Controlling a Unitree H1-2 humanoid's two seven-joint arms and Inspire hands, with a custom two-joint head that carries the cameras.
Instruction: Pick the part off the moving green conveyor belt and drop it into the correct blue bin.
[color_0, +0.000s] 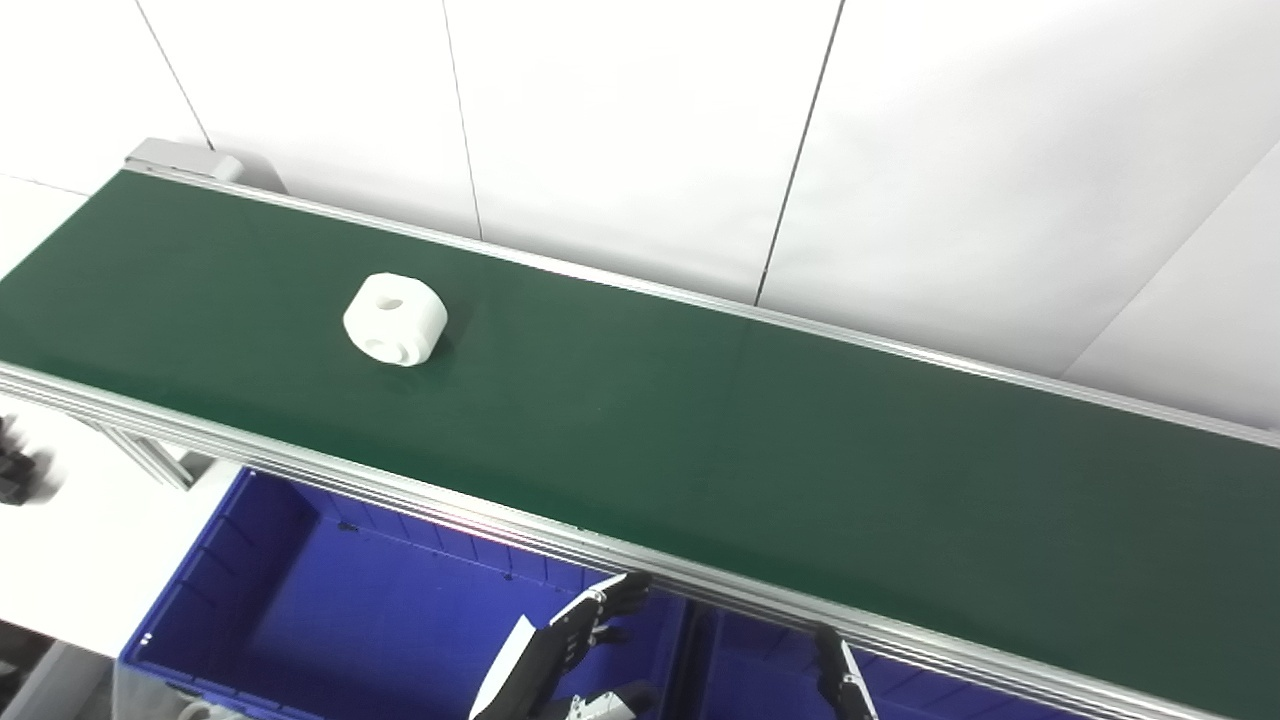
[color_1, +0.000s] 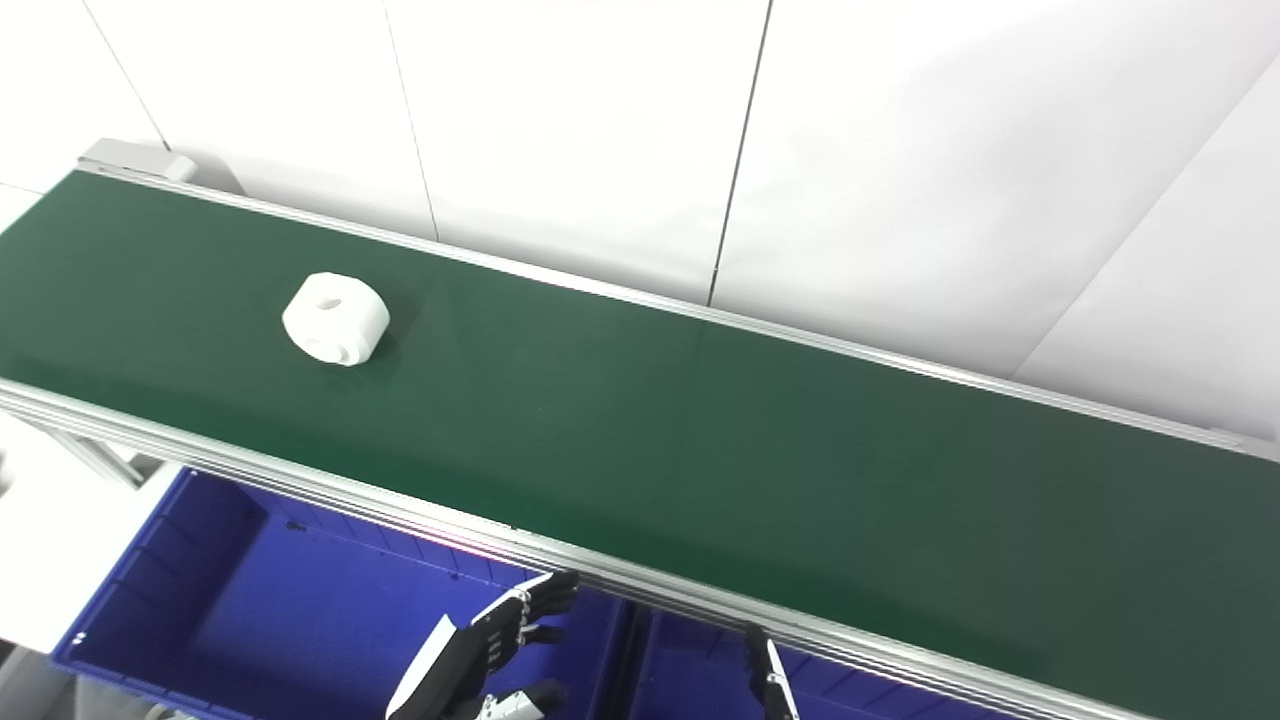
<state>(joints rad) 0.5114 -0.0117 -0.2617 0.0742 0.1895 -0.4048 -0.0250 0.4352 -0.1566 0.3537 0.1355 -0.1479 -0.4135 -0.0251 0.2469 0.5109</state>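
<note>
The left robot hand (color_0: 575, 640) hovers over the left blue bin (color_0: 300, 600), fingers spread, holding nothing; the right robot hand (color_0: 840, 675) barely shows, but it is open. The white part (color_0: 395, 318) lies flat on the green belt (color_0: 750, 440), its bore pointing upward.

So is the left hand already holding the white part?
No, the white part lies alone on the green belt, while the left hand is open over the blue bin.

Right hand (color_0: 838, 672): only fingertip strip visible, rest cut by bottom edge; hand open. Left hand (color_0: 575, 640): wrist cropped. Dark blurred object (color_0: 18, 470) at left edge: unidentifiable.
</note>
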